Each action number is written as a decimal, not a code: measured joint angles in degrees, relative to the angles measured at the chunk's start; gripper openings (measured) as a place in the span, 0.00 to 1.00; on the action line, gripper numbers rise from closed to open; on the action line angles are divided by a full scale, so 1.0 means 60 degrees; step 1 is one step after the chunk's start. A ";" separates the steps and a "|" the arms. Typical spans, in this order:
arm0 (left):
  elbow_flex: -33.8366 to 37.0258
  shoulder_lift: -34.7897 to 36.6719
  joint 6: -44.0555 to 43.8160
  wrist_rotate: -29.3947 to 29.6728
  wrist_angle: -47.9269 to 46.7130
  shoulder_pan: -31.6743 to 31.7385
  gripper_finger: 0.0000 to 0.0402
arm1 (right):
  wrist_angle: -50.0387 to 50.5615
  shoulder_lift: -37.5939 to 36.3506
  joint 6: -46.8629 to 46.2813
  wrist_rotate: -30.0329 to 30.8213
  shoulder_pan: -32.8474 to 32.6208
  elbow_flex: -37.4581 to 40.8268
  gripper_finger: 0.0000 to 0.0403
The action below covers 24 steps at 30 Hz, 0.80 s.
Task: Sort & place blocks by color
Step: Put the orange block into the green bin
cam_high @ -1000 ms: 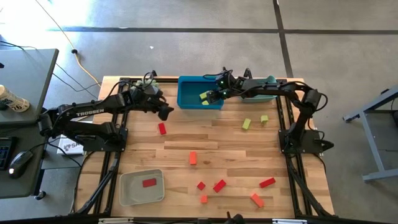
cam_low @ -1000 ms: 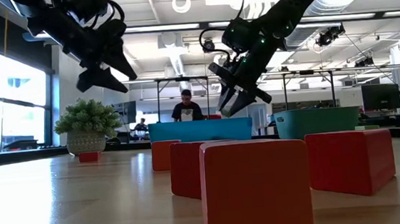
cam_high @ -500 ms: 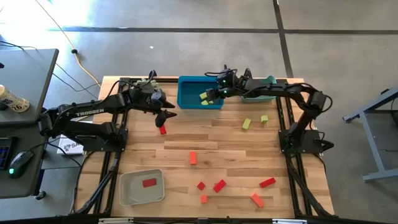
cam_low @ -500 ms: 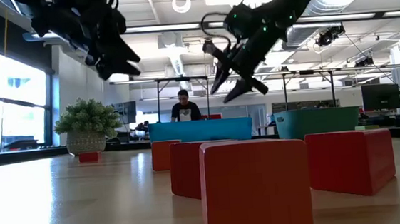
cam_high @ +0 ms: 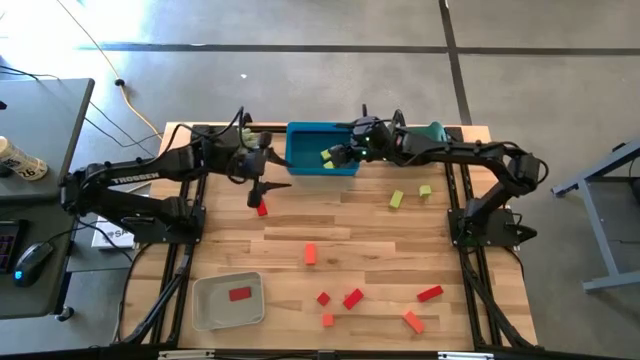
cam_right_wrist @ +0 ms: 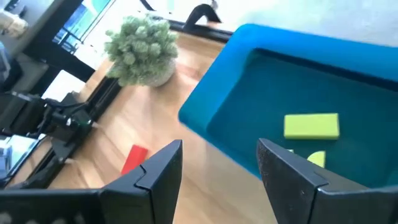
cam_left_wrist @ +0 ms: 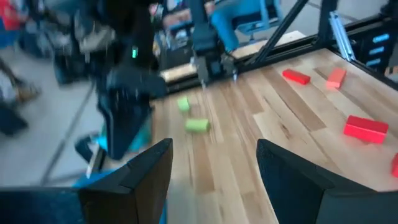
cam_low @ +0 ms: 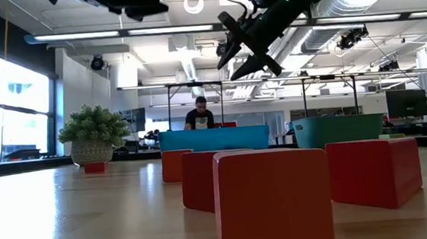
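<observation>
Two yellow-green blocks (cam_right_wrist: pixel 311 124) lie in the blue tray (cam_high: pixel 300 150) at the far edge. My right gripper (cam_high: pixel 337 154) hangs open above that tray, high over it in the low view (cam_low: pixel 242 52). My left gripper (cam_high: pixel 279 184) is open and held high, just beyond a red block (cam_high: pixel 262 208) on the table, with nothing between its fingers (cam_left_wrist: pixel 214 149). Two more yellow-green blocks (cam_high: pixel 397 199) lie right of centre. Several red and orange blocks (cam_high: pixel 353 298) are scattered toward the near edge. One red block (cam_high: pixel 239 294) lies in the grey tray (cam_high: pixel 205 310).
A teal container (cam_high: pixel 425 143) stands right of the blue tray. A small potted plant (cam_right_wrist: pixel 140 46) sits at the far left corner. Bare wood lies across the table's middle (cam_high: pixel 350 225). A person (cam_low: pixel 199 114) stands in the room beyond the table.
My right gripper has risen well above the blue tray, staying open, while the yellow-green blocks in the tray stay put. My left gripper has also climbed, almost out of the top of the low view, and shifted a little toward the table's right.
</observation>
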<state>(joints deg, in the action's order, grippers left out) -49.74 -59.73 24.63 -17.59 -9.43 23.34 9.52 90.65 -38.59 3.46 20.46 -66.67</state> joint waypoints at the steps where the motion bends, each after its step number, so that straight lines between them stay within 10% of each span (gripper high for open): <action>1: -0.0046 -0.0024 0.0258 0.0000 0.0056 -0.0086 0.55 | 0.0011 0.0000 0.0004 0.0000 -0.0063 0.0000 0.48; 24: -0.2280 -0.3519 0.2072 0.0039 -0.0916 -0.2437 0.55 | -0.0187 -0.1120 0.0251 -0.0069 -0.0285 -0.0004 0.48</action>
<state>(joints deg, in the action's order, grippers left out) -63.42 -80.84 37.06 -17.36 -14.92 8.72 8.40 83.93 -37.08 3.05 18.74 -66.70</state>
